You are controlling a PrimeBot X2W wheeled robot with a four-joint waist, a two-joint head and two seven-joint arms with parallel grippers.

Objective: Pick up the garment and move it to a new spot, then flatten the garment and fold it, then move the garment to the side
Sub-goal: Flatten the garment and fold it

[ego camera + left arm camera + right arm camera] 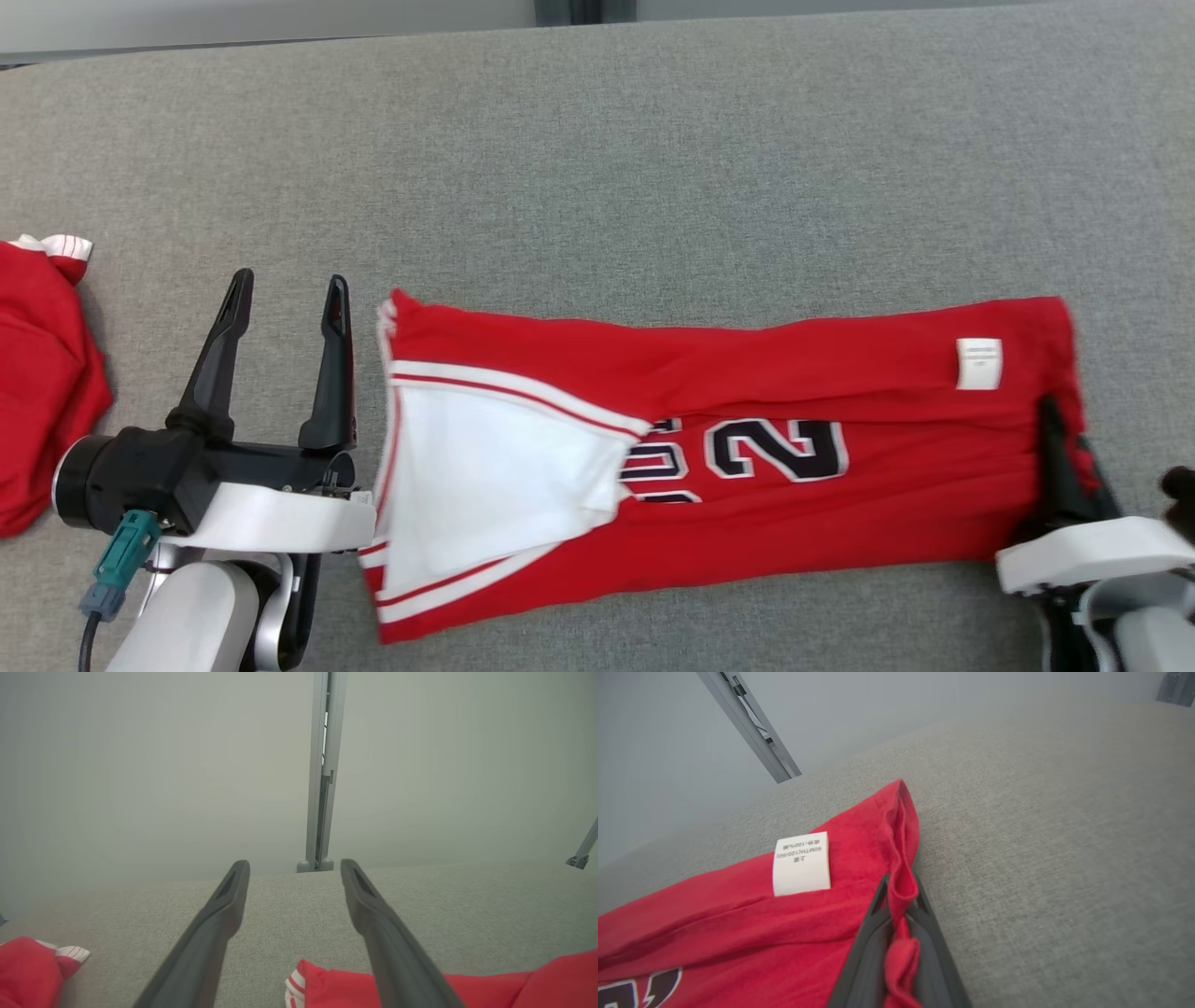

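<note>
Red numbered garment [747,420], folded lengthwise, flat across grey surface [597,168]

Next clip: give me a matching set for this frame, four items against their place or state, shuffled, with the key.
1 left gripper
2 right gripper
3 white label
4 second red garment

A at the head view's left edge
B shut on an edge of the jersey
C open, holding nothing
D on the jersey, near the right gripper

Pairs: 1-C, 2-B, 3-D, 4-A

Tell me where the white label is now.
In the head view the white label lies on the red jersey near its right end, just beyond the right hand pinching that hem.
</note>
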